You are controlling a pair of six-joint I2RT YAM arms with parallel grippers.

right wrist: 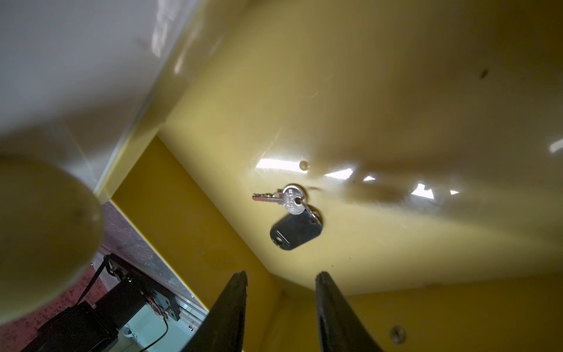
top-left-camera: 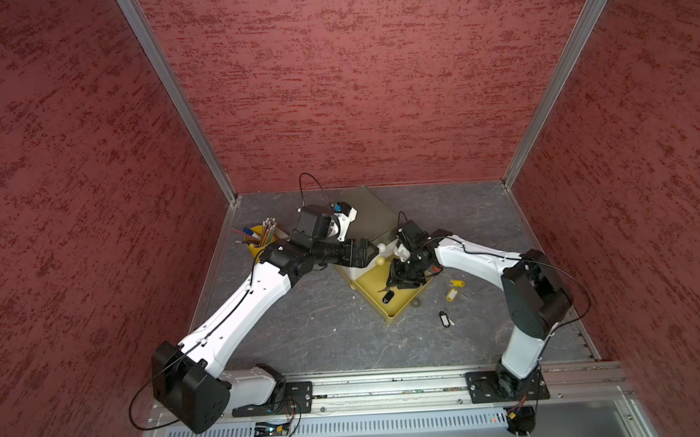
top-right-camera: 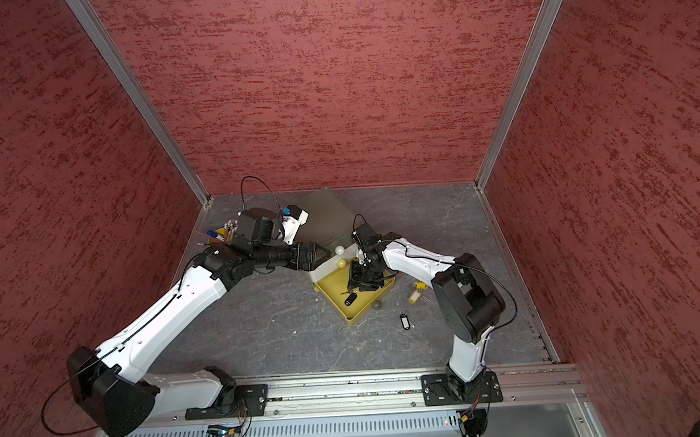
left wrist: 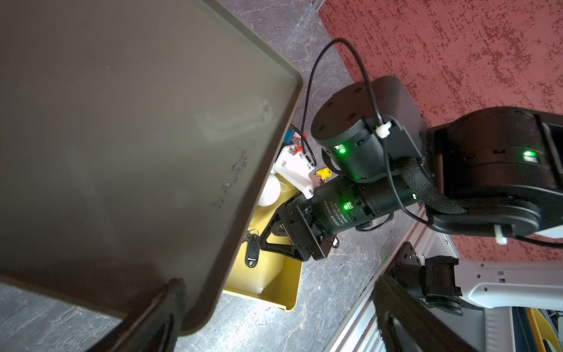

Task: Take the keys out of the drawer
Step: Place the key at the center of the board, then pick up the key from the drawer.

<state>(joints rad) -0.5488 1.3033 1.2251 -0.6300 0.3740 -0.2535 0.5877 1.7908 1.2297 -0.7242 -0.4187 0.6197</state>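
Top views: small cabinet (top-left-camera: 369,214) stands at mid-bench (top-left-camera: 325,325). Its yellow drawer (top-left-camera: 372,298) is pulled out toward 5 o'clock.

Right gripper (right wrist: 280,274): we see it lowered into the drawer. Its jaws are partly apart, a clear gap between the fingers (right wrist: 231,304), and nothing is held.

Black-tag drawer key (right wrist: 294,218): silver key on a ring with an oblong black tag, lying flat on the drawer floor. In the right wrist view it sits just ahead of the fingertips and is not touched. In both top views it lies at about 7 o'clock from the right gripper, close to it and inside the drawer walls.

Left gripper (top-left-camera: 371,251): at the cabinet's front edge, reaching in from 9 o'clock. In the left wrist view we note its jaws standing wide. One finger is at the corner of the cabinet top and the other is well clear of it. We cannot tell whether that finger touches.

Outside the drawer, on the bench:
- Yellow-tag keys (top-left-camera: 454,289), two of them just beside each other, at 3 o'clock from the drawer.
- Black-tag bench key (top-left-camera: 444,318), at about 4 o'clock from the drawer, apart from the yellow pair.

Pencil cup (top-left-camera: 258,239): yellow, at 9 o'clock from the cabinet, behind the left arm.
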